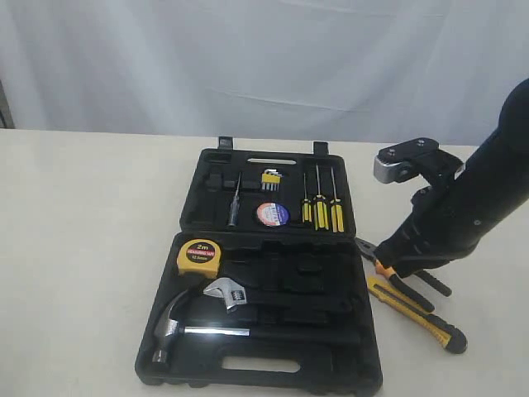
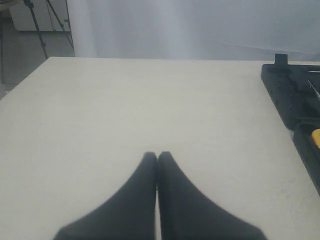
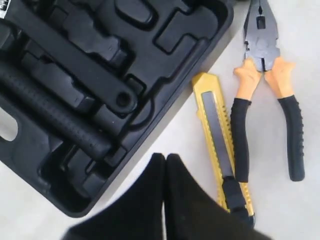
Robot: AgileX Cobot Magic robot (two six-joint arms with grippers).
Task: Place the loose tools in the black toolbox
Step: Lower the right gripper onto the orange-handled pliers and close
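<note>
my left gripper (image 2: pixel 157 156) is clenched, holding nothing, over bare table (image 2: pixel 125 110). the black toolbox (image 1: pixel 347 376) lies open and flat. the yellow 2m tape measure (image 1: pixel 198 258) sits in the near half's far-left pocket, above the adjustable wrench (image 1: pixel 227 291) and claw hammer (image 1: pixel 178 327). the tape roll (image 1: pixel 272 214) is in the far half, left of three yellow-handled screwdrivers (image 1: pixel 321 207). the utility knife (image 3: pixel 217 130) is out on the table just beside the box edge, with the pliers (image 3: pixel 262 65) alongside, one handle against it. my right gripper (image 3: pixel 165 159) is pinched shut, empty, over the gap between box corner and knife.
</note>
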